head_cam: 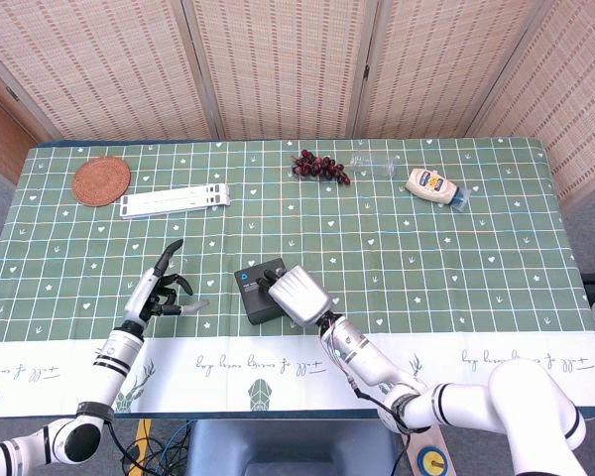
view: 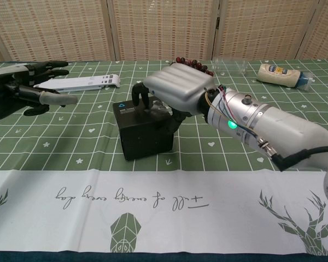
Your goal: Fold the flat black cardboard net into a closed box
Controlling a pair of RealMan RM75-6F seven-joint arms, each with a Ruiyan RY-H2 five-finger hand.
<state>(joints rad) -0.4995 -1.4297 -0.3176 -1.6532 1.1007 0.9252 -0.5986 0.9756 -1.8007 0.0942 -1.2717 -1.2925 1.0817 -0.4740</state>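
The black cardboard box, with a small blue mark on its top, stands on the green patterned tablecloth near the front edge, a little left of the table's middle. It looks already folded up into a block, so my guess is the step in hand is pressing the top shut.

The right hand lies over the box's top from the 3 o'clock side, palm down, fingers curled onto the lid and its far edge; it presses on the box more than it grips it. To do this well, I'd say the push should go straight down and evenly, so the walls stay square and the box does not skid toward 9 o'clock. Whether every flap is tucked in I cannot tell, since the hand hides most of the top.

The left hand hovers well apart at the box's 9 o'clock, fingers spread, holding nothing. It seems well placed to come in and brace that side.

Farther out, at 11 o'clock, lie a white slatted stand and a round woven rattan coaster; at 1 o'clock, dark red grapes and a mayonnaise bottle.
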